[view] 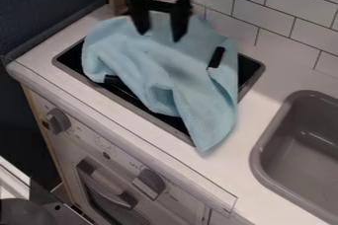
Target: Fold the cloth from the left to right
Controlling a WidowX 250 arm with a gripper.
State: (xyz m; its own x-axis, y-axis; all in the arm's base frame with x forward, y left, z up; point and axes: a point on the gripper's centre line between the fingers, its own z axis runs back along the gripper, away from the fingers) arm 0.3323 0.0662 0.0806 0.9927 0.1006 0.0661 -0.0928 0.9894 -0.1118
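A light-blue cloth drapes a black stovetop beside a gray sink, against white tiles patterned with dark grout lines.

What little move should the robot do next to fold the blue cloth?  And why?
Maybe shift the gripper toward the left edge, as pictured, of the cloth. Its open fingers hang by the cloth's upper part, and a left-to-right fold would likely start at that left edge.
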